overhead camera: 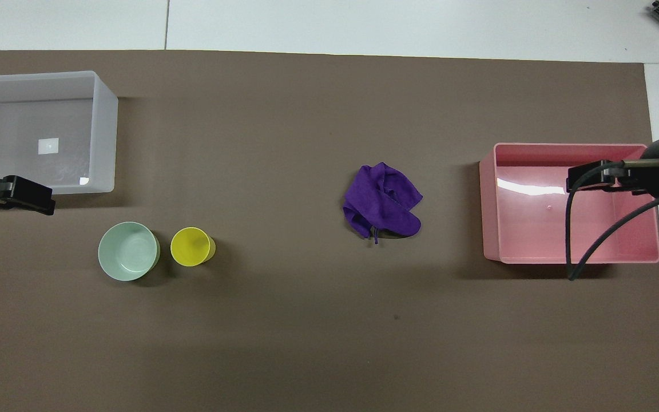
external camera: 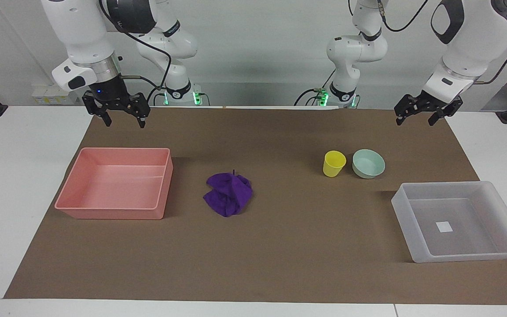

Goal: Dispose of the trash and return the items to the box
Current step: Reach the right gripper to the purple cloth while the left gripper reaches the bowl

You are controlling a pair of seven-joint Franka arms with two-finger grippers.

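Note:
The purple cloth wad (external camera: 228,193) lies on the brown mat near the middle, and also shows in the overhead view (overhead camera: 382,200). The yellow cup (external camera: 334,163) and the mint-green bowl (external camera: 368,163) stand upright side by side, apart from each other. The translucent box (external camera: 445,185) stands empty at the left arm's end. My right gripper (external camera: 124,123) is open and empty, up in the air over the pink tray's end of the mat. My left gripper (external camera: 414,122) is open and empty, up over the mat's corner at the box's end.
An empty pink tray (external camera: 112,212) stands at the right arm's end, beside the cloth. The brown mat (external camera: 280,246) covers most of the white table. A black cable hangs from the right wrist over the tray in the overhead view (overhead camera: 570,240).

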